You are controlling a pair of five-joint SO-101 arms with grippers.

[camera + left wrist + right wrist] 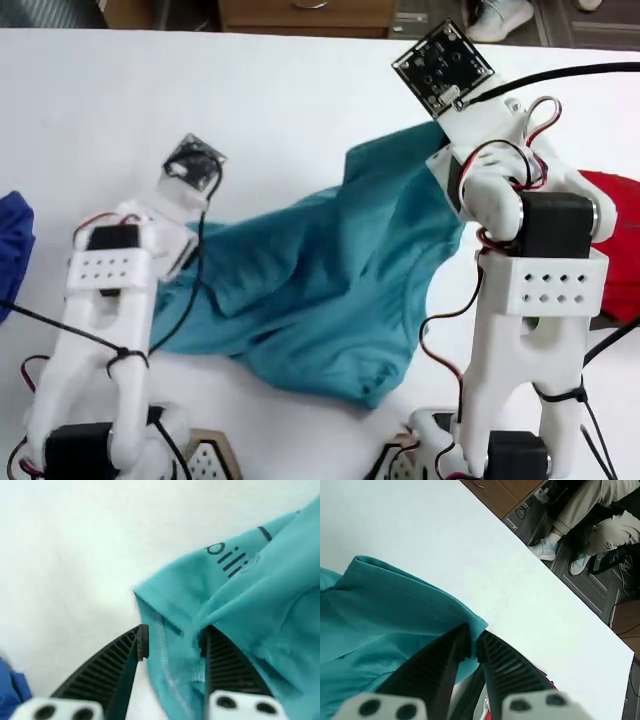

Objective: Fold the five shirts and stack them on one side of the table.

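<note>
Two arms at a white table (250, 90) with one teal shirt (320, 270) spread crumpled between them, unfolded. Nearest the arm bases, the left gripper (173, 642) stands at the shirt's left end with its jaws well apart. A stitched hem of the shirt lies in the gap and touches one finger (206, 647), while bare table shows between the cloth and the other finger (141, 641), so nothing is clamped. Farther out, at the shirt's far right corner, the right gripper (472, 642) has its jaws drawn almost together, pinching the folded edge of the teal cloth between them. Dark lettering on the shirt near the left gripper is partly lost in a fold and cannot be made out. To the left of the shirt, well apart, lies a blue garment (12, 245), cut off by the frame edge. To the right of the shirt, a red garment (612, 200) is largely covered by the right arm. Whether either is folded cannot be told. Beyond the shirt and the table's far edge stands a wooden cabinet (300, 15).
</note>
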